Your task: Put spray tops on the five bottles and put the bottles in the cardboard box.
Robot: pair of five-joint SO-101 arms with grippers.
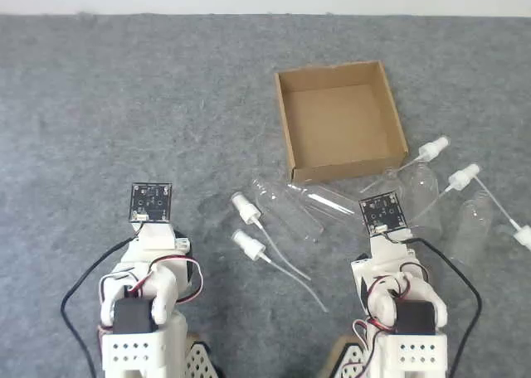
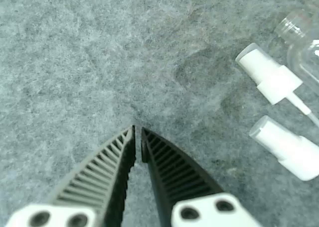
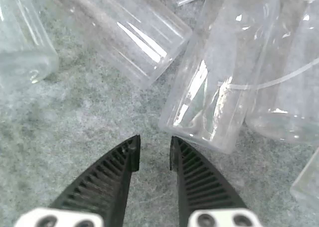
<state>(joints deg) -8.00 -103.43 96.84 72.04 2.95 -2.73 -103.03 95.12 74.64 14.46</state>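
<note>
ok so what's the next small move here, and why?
Probably open the right hand wider and ease it onto the clear bottle lying just ahead of it. The hand is barely open, the spray tops lie loose on the table, and the cardboard box holds nothing yet.

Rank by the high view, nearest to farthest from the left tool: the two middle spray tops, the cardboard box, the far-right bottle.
1. Back spray top and front spray top, mid-table, right of the left tool; too close to call.
2. Cardboard box, farther back-right.
3. Far-right bottle, past the right arm.
</note>
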